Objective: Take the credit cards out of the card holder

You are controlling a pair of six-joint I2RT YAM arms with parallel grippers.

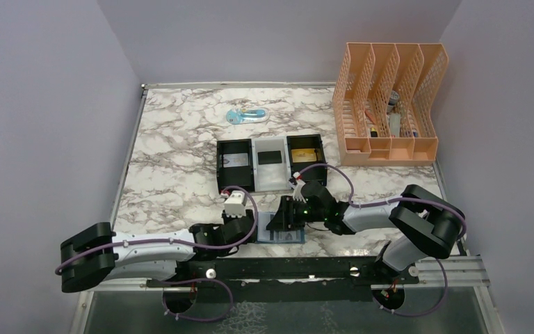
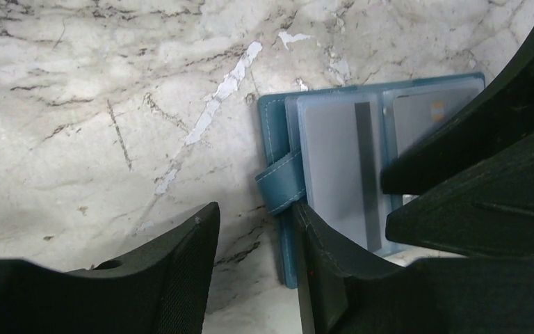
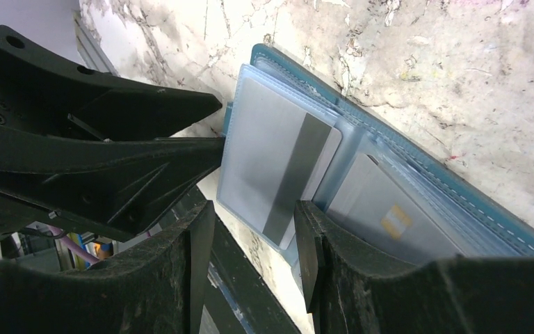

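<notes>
Teal holder [image 1: 281, 229] lies open at the table's [image 1: 174, 160] near edge, between both grippers. Two cards at least sit in its sleeves, a striped card [image 3: 271, 153] and a chip card [image 3: 382, 209], so the task looks unfinished. The tray [image 1: 270, 182] behind holds card-like pieces. Right gripper [image 3: 254, 209] fingers stand parted over the striped card's corner, no pinch evident. Left gripper [image 2: 256, 216] fingers are spread, one over the holder's strap [image 2: 281, 182] side. Bare marble lies leftward; the table edge is close.

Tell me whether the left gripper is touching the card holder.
Touching. Right wrist view: the left gripper has a fingertip meeting the card holder at its sleeve edge, no gap.
</notes>
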